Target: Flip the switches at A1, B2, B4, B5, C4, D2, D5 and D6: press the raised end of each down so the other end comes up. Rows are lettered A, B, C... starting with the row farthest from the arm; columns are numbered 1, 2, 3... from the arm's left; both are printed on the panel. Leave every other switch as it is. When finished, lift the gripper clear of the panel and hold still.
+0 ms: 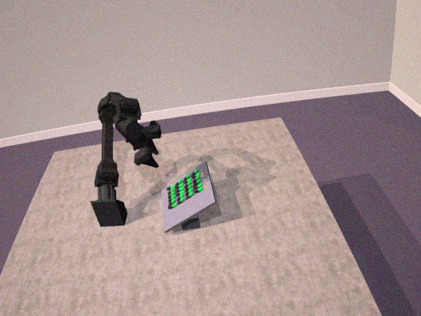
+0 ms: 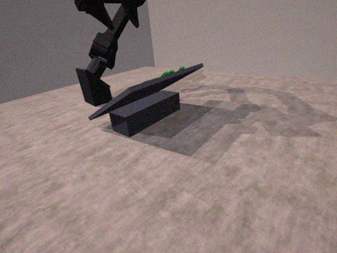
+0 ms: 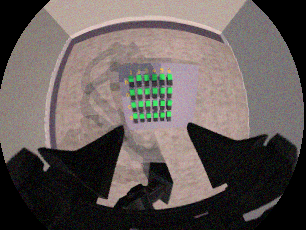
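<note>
The widely open black, pointed fingers point(image 1: 152, 160) point(image 2: 124, 27) hang above the near side of the tilted pale-lavender, green-and-black-switched panel point(image 1: 188, 213) point(image 2: 153, 83) point(image 3: 186, 95), which lies farther out and lower.

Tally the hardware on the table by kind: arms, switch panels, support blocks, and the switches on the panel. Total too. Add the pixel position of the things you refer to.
Arm point(image 1: 108, 137) point(image 2: 109, 46): 1
Switch panel point(image 1: 189, 210) point(image 2: 131, 94) point(image 3: 186, 95): 1
Support block under the panel point(image 1: 191, 224) point(image 2: 145, 109): 1
Switches point(image 3: 147, 93), four rows of six: 24
Total: 27

panel point(image 1: 189, 216) point(image 2: 153, 82) point(image 3: 186, 100) on block point(image 1: 191, 224) point(image 2: 147, 109) | switches point(image 1: 184, 188) point(image 2: 172, 72) point(image 3: 151, 99) on panel | block on table point(image 1: 219, 267) point(image 2: 175, 191) point(image 3: 220, 80)
</note>
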Robot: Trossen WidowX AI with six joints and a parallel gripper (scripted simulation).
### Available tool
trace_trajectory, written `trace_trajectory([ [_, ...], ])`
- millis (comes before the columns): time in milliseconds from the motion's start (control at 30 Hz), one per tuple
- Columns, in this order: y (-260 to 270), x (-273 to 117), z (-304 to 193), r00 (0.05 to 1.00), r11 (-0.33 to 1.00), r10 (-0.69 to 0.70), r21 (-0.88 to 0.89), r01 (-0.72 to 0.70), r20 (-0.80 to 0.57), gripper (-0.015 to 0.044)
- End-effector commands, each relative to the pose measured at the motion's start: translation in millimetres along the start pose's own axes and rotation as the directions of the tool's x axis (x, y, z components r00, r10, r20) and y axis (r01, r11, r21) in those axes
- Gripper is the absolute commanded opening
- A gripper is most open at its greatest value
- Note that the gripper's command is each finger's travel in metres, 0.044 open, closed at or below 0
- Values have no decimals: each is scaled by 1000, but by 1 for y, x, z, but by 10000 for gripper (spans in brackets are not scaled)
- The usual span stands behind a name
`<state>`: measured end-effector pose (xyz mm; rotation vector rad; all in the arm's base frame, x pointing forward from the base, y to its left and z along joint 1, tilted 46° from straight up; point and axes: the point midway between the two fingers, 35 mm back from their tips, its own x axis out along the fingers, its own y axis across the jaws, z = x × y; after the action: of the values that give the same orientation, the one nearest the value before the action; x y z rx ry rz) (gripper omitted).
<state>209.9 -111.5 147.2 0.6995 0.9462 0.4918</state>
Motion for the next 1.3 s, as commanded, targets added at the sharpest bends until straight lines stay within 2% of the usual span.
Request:
trace_trajectory([
  [0, 0, 1, 1, 1000, 1000, -2, -2, 2, -4, 374],
  [200, 15, 46, 25, 997, 998, -54, -39, 51, -62, 216],
  [367, 47, 87, 58, 999, 999, -28, -34, 28, -21, 85],
  [467, 60, 99, 66, 1000, 1000, -5, -30, 5, -8, 6],
  [700, 60, 101, 67, 1000, 1000, -5, -30, 5, -10, 0],
  [867, 61, 134, 67, 999, 1000, -5, -31, 4, -33, 0],
  [1267, 61, 144, 67, 999, 1000, -4, -31, 3, -32, 0],
])
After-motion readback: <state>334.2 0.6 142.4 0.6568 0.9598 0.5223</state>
